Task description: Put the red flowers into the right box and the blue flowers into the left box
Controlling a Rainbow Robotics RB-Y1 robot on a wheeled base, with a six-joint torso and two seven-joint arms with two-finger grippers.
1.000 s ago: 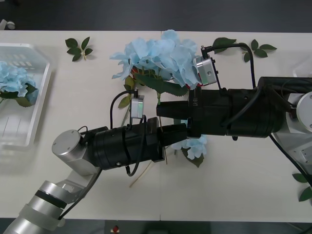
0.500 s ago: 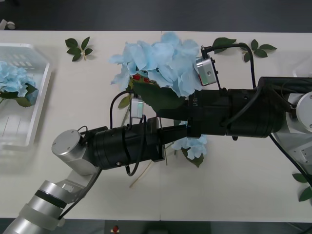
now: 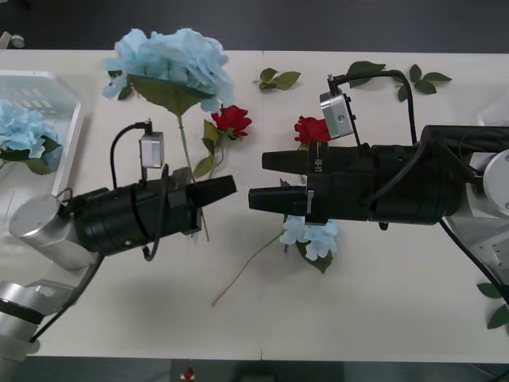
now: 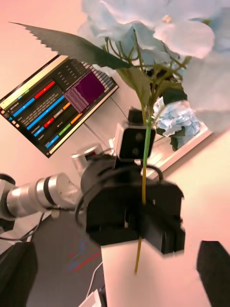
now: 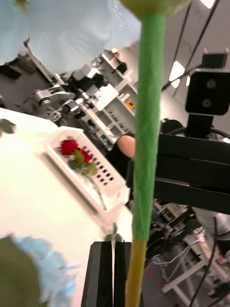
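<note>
One blue hydrangea head [image 3: 171,60] was held raised over the far part of the counter [image 3: 382,302], its thin stem running down to the left gripper [image 3: 227,189], whose black fingers were pressed together on it; in the left wrist view the green stem [image 5: 147,139] was seen passing just beside the closed fingertips [image 5: 112,273]. The right gripper [image 3: 262,179] was pointed at the left one from the right, near it but not touching, with its two black fingers set apart and nothing between them. In the right wrist view the held bloom [image 4: 158,29] and its stem were seen above the left gripper [image 4: 139,225].

Three blue flowers could be counted in the front view: the held one, a second lying in the left box [image 3: 64,167] as a pale cluster [image 3: 24,135] at the counter's left edge, and a third [image 3: 314,235] lying on the counter, partly hidden under the right arm. Two red roses were seen on the counter between the arms and the far edge, one [image 3: 232,119] beside the held stem and one [image 3: 312,129] just beyond the right gripper. In the left wrist view two more red blooms [image 5: 76,152] lay in the right box [image 5: 96,182]. The third blue flower's thin stem [image 3: 242,278] lay on the counter below the grippers, and leaf sprigs [image 3: 278,78] were scattered along the far edge
</note>
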